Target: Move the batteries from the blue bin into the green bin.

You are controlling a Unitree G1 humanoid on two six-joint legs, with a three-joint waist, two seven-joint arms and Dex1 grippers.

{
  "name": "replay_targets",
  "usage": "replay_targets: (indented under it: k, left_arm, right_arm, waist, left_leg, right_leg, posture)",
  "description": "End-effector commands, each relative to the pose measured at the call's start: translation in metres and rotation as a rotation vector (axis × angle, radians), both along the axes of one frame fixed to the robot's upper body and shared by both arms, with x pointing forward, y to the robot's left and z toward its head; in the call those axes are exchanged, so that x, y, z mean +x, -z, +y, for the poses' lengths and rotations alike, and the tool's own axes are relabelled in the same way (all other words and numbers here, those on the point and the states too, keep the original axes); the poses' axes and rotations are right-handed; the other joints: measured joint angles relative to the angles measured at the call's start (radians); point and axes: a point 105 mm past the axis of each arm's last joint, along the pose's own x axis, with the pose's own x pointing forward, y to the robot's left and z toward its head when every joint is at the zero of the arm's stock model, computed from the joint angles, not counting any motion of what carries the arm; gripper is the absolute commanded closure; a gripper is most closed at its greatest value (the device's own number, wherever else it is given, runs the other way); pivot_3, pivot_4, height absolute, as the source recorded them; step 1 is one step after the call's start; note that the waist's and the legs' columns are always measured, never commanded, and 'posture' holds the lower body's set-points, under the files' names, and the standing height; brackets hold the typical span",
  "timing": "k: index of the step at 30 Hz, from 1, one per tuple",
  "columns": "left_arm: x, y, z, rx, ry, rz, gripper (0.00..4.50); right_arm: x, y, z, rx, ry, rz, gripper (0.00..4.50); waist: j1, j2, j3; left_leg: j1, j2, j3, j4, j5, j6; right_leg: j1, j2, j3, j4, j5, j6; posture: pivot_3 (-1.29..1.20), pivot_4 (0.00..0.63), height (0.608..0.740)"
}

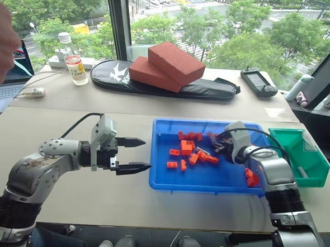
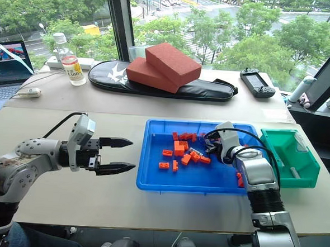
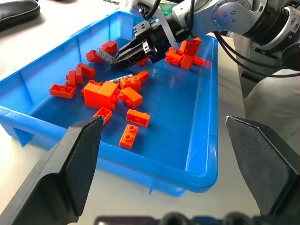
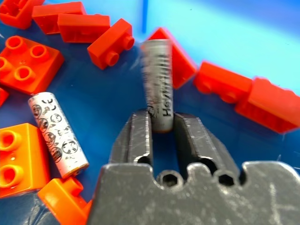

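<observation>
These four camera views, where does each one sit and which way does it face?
Left and right eye views: on the head, looking down over both arms at the blue bin and green bin.
Left wrist view: along the open left end effector into the blue bin, sharing the right end effector.
Right wrist view: close on a gripped battery.

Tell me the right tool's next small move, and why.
Probably lift straight up. The right tool is shut on a battery among the orange blocks in the blue bin; raising it clears the blocks and the bin wall before carrying it to the green bin. A second battery lies beside it.
</observation>
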Motion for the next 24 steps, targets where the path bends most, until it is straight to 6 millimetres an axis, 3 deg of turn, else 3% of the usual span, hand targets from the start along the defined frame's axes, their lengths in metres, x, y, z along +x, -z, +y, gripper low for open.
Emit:
replay_targets:
  k: [1, 7, 11, 15, 19, 21, 24]
  left_arm:
    - [0.000, -0.006, -0.001, 0.009, 0.006, -0.039, 0.00]
    - [0.000, -0.005, 0.000, 0.011, 0.004, -0.039, 0.00]
    - [0.001, -0.005, 0.000, 0.015, 0.003, -0.039, 0.00]
    - [0.000, -0.006, 0.001, 0.012, -0.001, -0.038, 0.00]
    - [0.000, -0.006, 0.002, 0.011, -0.003, -0.033, 0.00]
    - [0.002, -0.005, 0.002, 0.013, -0.007, -0.029, 0.00]
    - [0.003, -0.005, 0.000, 0.012, 0.001, -0.026, 0.00]
  right_arm:
    - [-0.002, -0.008, -0.004, -0.024, -0.014, -0.032, 4.26]
    - [-0.010, -0.030, -0.001, -0.028, -0.075, -0.102, 4.26]
    - [-0.025, -0.063, -0.012, -0.013, -0.068, -0.181, 4.26]
    - [-0.038, -0.107, -0.060, 0.018, 0.142, -0.283, 4.26]
    - [-0.065, -0.148, -0.131, -0.011, 0.450, -0.374, 4.26]
    - [-0.080, -0.156, -0.156, -0.051, 0.558, -0.377, 4.26]
    - [-0.094, -0.144, -0.177, -0.128, 0.641, -0.306, 4.26]
  waist:
    - [0.000, 0.000, 0.000]
    - [0.001, 0.000, 0.000]
    - [0.003, 0.000, 0.000]
    - [0.006, 0.000, 0.000]
    - [0.008, 0.000, 0.000]
    - [0.009, 0.000, 0.000]
    - [0.007, 0.000, 0.000]
  left_leg:
    - [0.000, 0.000, 0.000, 0.000, 0.000, 0.000]
    - [0.000, 0.000, 0.000, 0.000, 0.000, 0.000]
    - [-0.001, 0.000, 0.000, 0.000, 0.000, 0.000]
    - [-0.001, 0.000, 0.000, 0.000, 0.000, 0.000]
    - [-0.002, -0.001, 0.000, 0.000, 0.000, 0.000]
    - [-0.002, -0.001, 0.000, 0.000, 0.000, 0.000]
    - [-0.002, 0.000, 0.000, 0.000, 0.000, 0.000]
  right_leg:
    - [0.000, 0.000, 0.000, 0.000, 0.000, 0.000]
    - [0.000, 0.000, 0.000, 0.000, 0.000, 0.000]
    - [-0.001, 0.000, 0.000, 0.000, 0.000, 0.000]
    - [-0.001, -0.001, 0.000, 0.000, 0.000, 0.000]
    - [-0.001, -0.001, 0.000, -0.001, 0.000, 0.000]
    - [-0.001, -0.001, 0.000, -0.001, 0.000, 0.000]
    - [-0.001, 0.000, 0.000, -0.001, 0.000, 0.000]
  posture:
    - [0.00, 0.150, 0.740]
    - [0.00, 0.150, 0.740]
    - [0.00, 0.150, 0.740]
    - [0.00, 0.150, 0.740]
    - [0.00, 0.150, 0.740]
    - [0.00, 0.150, 0.740]
    - [0.00, 0.150, 0.740]
